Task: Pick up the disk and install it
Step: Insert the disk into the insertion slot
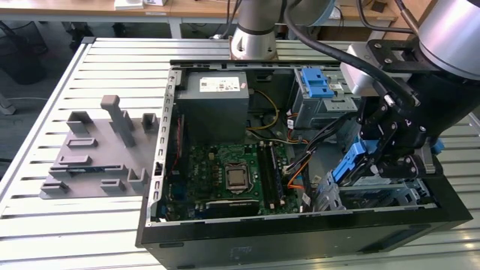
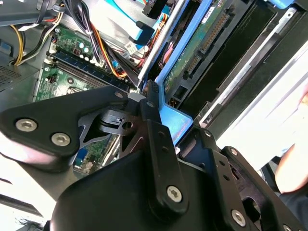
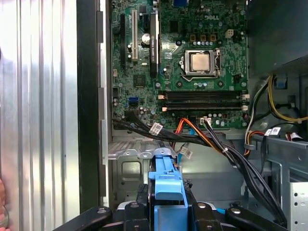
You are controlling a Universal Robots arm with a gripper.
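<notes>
- The open computer case (image 1: 161, 169) lies on the slatted table (image 1: 82, 225), with its black front wall nearest.
- In its near corner, at the exterior view's right, the gripper (image 1: 383, 166) hangs over the metal drive cage (image 1: 386, 188). Its fingers are clamped on the disk (image 1: 349, 167) (blue rail between them in the first wrist view), which is held on edge.
- Cables (image 1: 300, 163) crowd the gap beside the cage, and the motherboard (image 1: 232, 174) lies mid-case.
- The power supply (image 1: 213, 107) fills a far corner.

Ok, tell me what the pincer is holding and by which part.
The pincer is shut on the disk, gripping it by the blue plastic rail along its edge, with the disk on edge at the drive cage.
</notes>
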